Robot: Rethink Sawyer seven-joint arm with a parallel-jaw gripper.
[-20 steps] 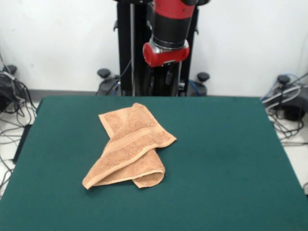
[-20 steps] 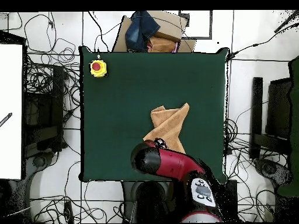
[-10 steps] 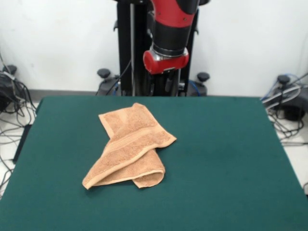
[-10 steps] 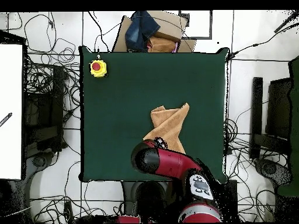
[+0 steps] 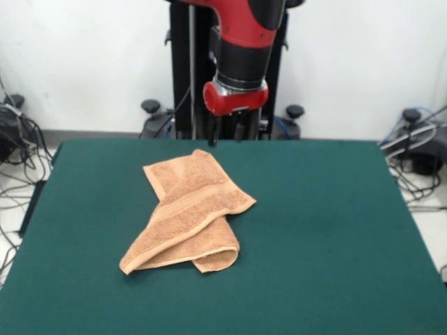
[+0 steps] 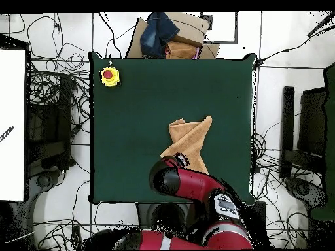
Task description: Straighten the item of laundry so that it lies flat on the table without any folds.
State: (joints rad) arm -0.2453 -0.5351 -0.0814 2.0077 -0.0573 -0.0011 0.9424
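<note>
The item of laundry (image 5: 188,209), an orange-tan towel, lies crumpled on the green table (image 5: 328,237), left of centre. It is folded over itself, and a paler band runs across the top layer. Seen from overhead, the towel (image 6: 191,138) lies towards the robot's side of the table (image 6: 144,117). My gripper (image 5: 225,137) hangs open under the red wrist, well above the towel's far corner, and holds nothing. In the overhead view the gripper (image 6: 178,159) is over the towel's end nearest the robot, and the arm hides part of that end.
A yellow box with a red button (image 6: 109,76) sits on one table corner. A cardboard box with dark blue cloth (image 6: 169,36) stands just beyond the table edge. Cables (image 5: 17,174) cover the floor around the table.
The arm has come down a little and shifted slightly left in the front view, bringing the gripper closer to the towel's far corner. The towel has not moved.
</note>
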